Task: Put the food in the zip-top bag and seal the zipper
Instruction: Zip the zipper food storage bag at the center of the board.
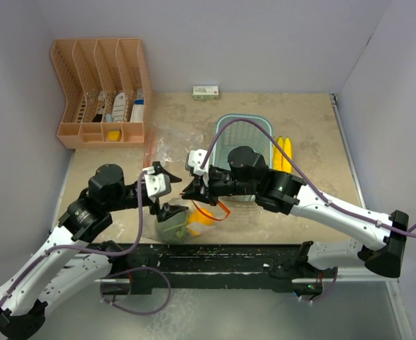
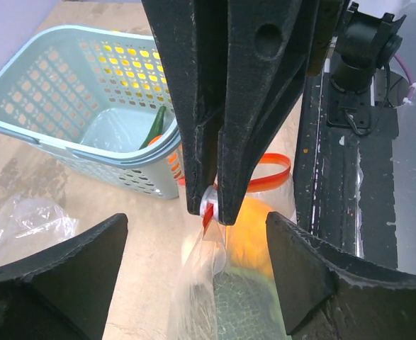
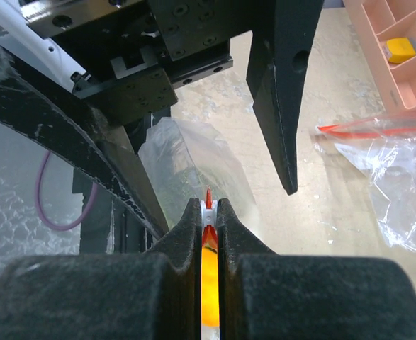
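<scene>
The zip-top bag (image 2: 215, 283) hangs by its red zipper (image 2: 209, 210), which my right gripper (image 3: 208, 210) is shut on at the white slider end. Inside the bag are a small orange fruit (image 2: 254, 237) and a round green head (image 2: 246, 308). My left gripper (image 2: 195, 234) stands open on either side of the bag, just below the right fingers, touching nothing. In the top view both grippers (image 1: 171, 193) (image 1: 192, 190) meet above the bag (image 1: 183, 221) near the table's front edge. A long green vegetable (image 2: 153, 127) lies in the basket, and the bananas (image 1: 284, 152) lie to its right.
The light blue mesh basket (image 1: 244, 131) stands behind the right arm. A second, empty clear bag (image 1: 161, 150) lies at mid-left. A pink desk organizer (image 1: 101, 92) is at the back left and a small box (image 1: 206, 92) against the back wall.
</scene>
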